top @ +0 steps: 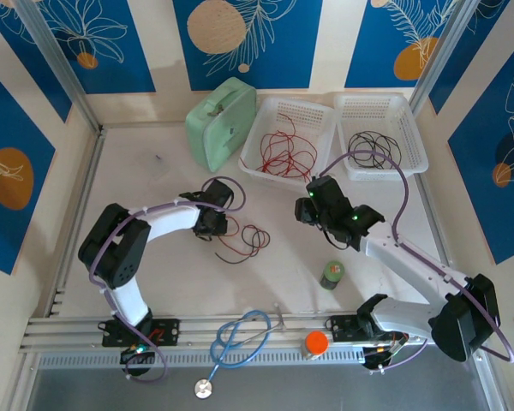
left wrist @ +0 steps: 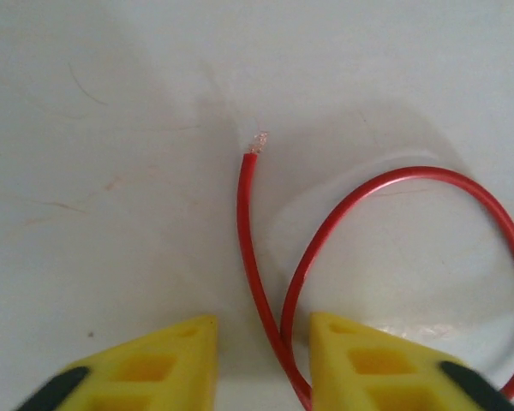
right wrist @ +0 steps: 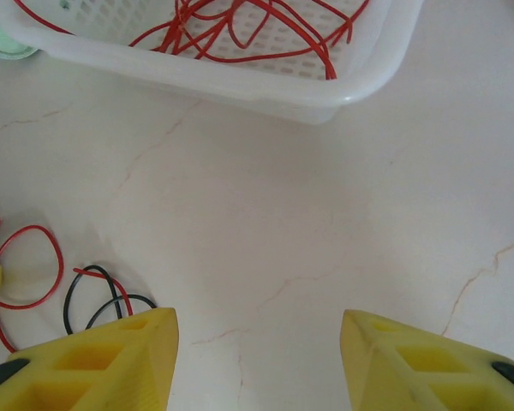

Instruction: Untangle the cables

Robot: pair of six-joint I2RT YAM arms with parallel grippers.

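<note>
Left gripper (left wrist: 263, 368): low over the table (left wrist: 111, 214), jaws narrow with a small gap between the yellow fingers. Red cable (left wrist: 247, 231) runs straight through that gap as two strands side by side, nearer the finger on the right of the wrist view. Cannot tell whether pinched or only straddled. Just ahead of the fingertips lies the cable's cut end, bare strands showing, flat on the table. Second strand arcs forward out of the gap, swings round to the right in a wide loop and comes back beside the finger on that side.

Right gripper (right wrist: 257, 364): jaws wide, nothing between them, bare table underneath. Black cable (right wrist: 68, 312) sits off to the left of the fingertips in the wrist view, close by the finger on that side, in small loops crossing a red strand. Further left, a bigger red loop. Straight ahead and well past the fingertips stands a white basket (right wrist: 265, 86) with loose red wires (right wrist: 240, 30) piled inside.

From above, the red-and-black tangle lies on the table between the two grippers. Reaches the left gripper's tip at one end. Well apart from the right gripper.
</note>
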